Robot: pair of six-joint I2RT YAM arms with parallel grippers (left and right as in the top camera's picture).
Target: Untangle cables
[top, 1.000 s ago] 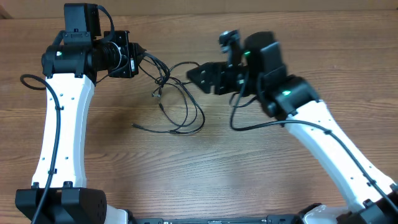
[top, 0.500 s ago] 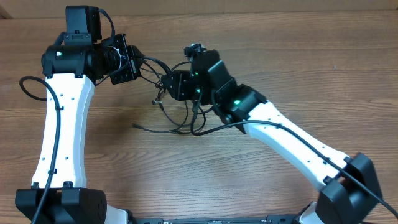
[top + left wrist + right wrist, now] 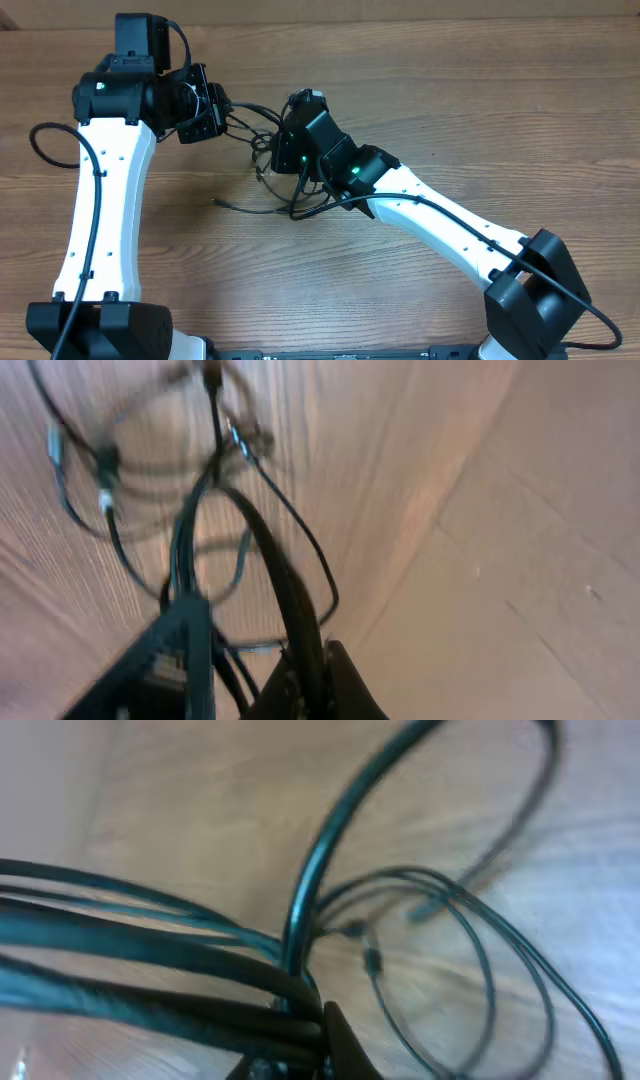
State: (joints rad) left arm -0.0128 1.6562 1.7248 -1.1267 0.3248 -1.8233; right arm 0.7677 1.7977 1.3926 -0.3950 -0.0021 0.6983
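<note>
The cables [image 3: 262, 180] are thin black cords in a tangle at the table's upper middle, stretched between both grippers. One plug end [image 3: 220, 202] lies loose on the wood. My left gripper [image 3: 224, 104] is shut on a strand at the tangle's left; in the left wrist view that cord [image 3: 215, 470] runs up from the left gripper [image 3: 300, 685]. My right gripper [image 3: 274, 146] is shut on a bundle at the tangle's right. In the right wrist view several strands [image 3: 160, 955] are pinched at the right gripper [image 3: 300, 1038], with slack loops [image 3: 480, 960] on the table beyond.
The wooden table [image 3: 480, 90] fills the view. My right arm [image 3: 440, 225] lies diagonally from the front right corner to the tangle. A thick arm wire [image 3: 40, 140] loops out beside the left arm. Both arm bases stand at the front edge.
My right arm swung left into the tangle and its jaws went from open to shut on strands. The left gripper kept its grip and barely moved.
</note>
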